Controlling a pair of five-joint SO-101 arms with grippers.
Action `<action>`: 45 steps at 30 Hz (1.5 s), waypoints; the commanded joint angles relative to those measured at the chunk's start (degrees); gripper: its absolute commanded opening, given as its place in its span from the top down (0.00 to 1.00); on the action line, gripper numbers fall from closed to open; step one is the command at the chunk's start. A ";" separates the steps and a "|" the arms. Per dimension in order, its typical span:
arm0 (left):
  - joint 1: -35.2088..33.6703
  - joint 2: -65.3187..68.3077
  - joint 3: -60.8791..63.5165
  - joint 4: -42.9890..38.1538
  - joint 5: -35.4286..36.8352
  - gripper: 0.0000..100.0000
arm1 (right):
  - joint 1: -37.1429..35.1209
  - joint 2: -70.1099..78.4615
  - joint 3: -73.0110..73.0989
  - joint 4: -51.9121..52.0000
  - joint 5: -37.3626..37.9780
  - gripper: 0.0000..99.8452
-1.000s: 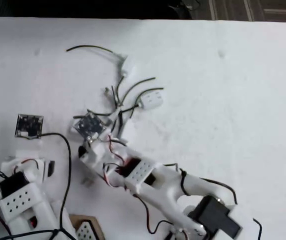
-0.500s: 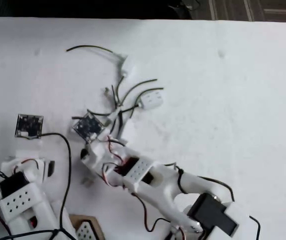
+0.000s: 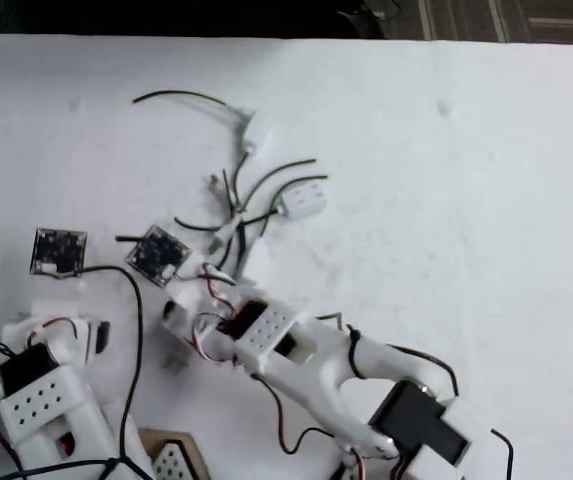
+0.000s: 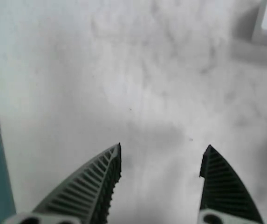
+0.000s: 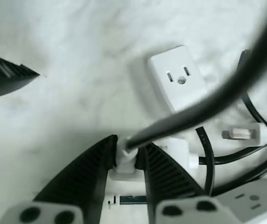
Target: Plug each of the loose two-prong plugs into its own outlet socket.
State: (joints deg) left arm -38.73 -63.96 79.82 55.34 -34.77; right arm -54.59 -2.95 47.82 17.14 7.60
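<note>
My right gripper (image 5: pixel 126 148) is shut on a white two-prong plug (image 5: pixel 124 161) whose black cable (image 5: pixel 203 102) runs off past the camera. Beyond it lies a white outlet socket (image 5: pixel 177 77), face up, and a loose white plug (image 5: pixel 245 134) rests beside black cables. From above, the right gripper (image 3: pixel 181 305) sits just below a patterned square block (image 3: pixel 158 254) with a black cable. A white outlet (image 3: pixel 301 200) and a second one (image 3: pixel 256 128) lie farther back among loose cables. My left gripper (image 4: pixel 162 156) is open over bare table, at the front left (image 3: pixel 76 330).
A second patterned square (image 3: pixel 58 250) lies at the left, with a black wire (image 3: pixel 136 320) looping past it toward the left arm. A brown-edged board (image 3: pixel 171 455) sits at the front edge. The white table's (image 3: pixel 466 200) right half holds nothing but the right arm's base.
The right arm swung left, and the patterned square block by its tip shifted left with it. The left arm stayed still.
</note>
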 commanded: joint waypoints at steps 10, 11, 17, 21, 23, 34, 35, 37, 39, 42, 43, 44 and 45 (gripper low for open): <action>1.01 -0.92 -0.09 -0.97 0.70 0.72 | 1.27 0.04 1.23 3.38 1.58 0.98; 1.36 -0.92 -0.09 -0.88 0.70 0.72 | 1.27 0.04 1.23 3.82 1.58 0.98; 1.63 -0.92 -0.09 -0.62 0.70 0.72 | 1.01 -0.04 1.23 3.82 1.58 0.98; 1.63 -0.92 -0.09 -0.62 0.70 0.72 | 0.84 -2.51 1.05 4.09 1.49 0.96; 1.63 -0.92 -0.09 -0.62 0.70 0.72 | 0.84 -5.93 1.23 5.67 1.32 0.90; 1.63 -0.92 -0.09 -0.70 0.70 0.72 | 0.84 -32.22 0.97 24.84 1.14 0.78; 1.71 -0.92 -0.09 -0.62 0.70 0.72 | 0.92 -34.33 0.97 26.42 1.14 0.78; 2.59 -0.92 -0.09 -0.62 0.79 0.72 | 1.01 -38.20 0.97 29.93 1.14 0.78; 4.09 -1.01 -0.09 -0.53 0.97 0.72 | 1.01 -41.27 1.23 33.10 1.14 0.78; 5.67 -1.01 -0.53 -0.53 4.66 0.72 | 1.27 -44.70 1.23 36.88 1.14 0.78; 6.20 -1.01 -0.53 -0.53 5.45 0.72 | 1.27 -45.49 1.23 38.11 1.14 0.78; 6.81 -1.01 -0.53 -0.62 5.45 0.72 | 1.27 -46.37 1.23 39.08 1.14 0.78; 7.52 -1.01 -0.53 -0.62 5.36 0.72 | 1.27 -47.08 1.32 40.13 1.14 0.78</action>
State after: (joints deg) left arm -33.10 -63.96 80.18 55.34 -30.64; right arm -53.89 -46.64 49.58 54.51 8.57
